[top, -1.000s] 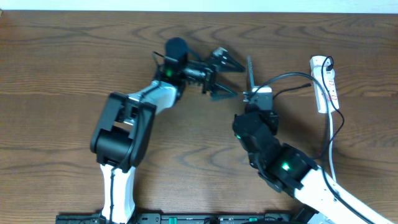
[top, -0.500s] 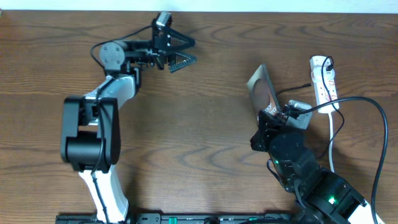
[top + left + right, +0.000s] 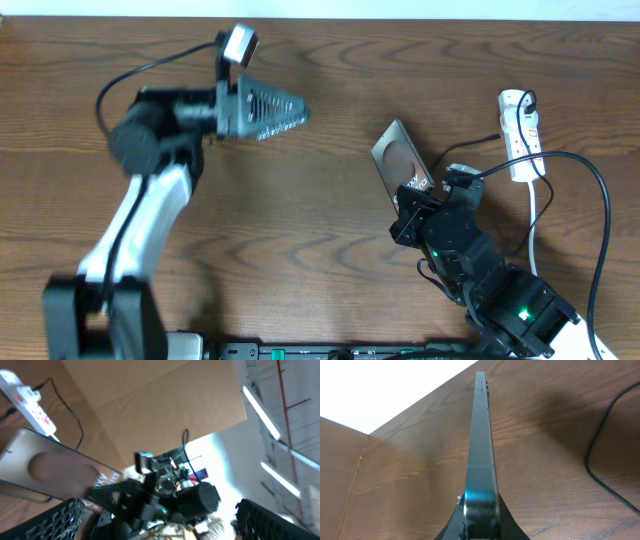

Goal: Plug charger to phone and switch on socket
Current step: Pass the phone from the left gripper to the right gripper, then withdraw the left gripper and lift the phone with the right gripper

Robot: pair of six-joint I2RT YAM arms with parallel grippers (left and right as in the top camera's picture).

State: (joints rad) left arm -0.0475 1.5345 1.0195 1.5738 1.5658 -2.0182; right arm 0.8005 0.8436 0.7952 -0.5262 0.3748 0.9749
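Right claw [image 3: 418, 192] is clamped on the lower end of the phone [image 3: 399, 160], holding it on edge at a slant above the wooden worktop [image 3: 320, 230]; the right wrist view shows the slab edge-on, pinched between the two fingers [image 3: 492, 510]. Left claw [image 3: 268, 110] is lifted at the far left, pointing toward the phone, its fingers spread wide with nothing between them. White socket [image 3: 522, 135] lies at the far right of the worktop, well apart from the phone. Black charger [image 3: 71, 408] cable leaves the socket's end and runs toward the phone; I cannot make out its plug tip
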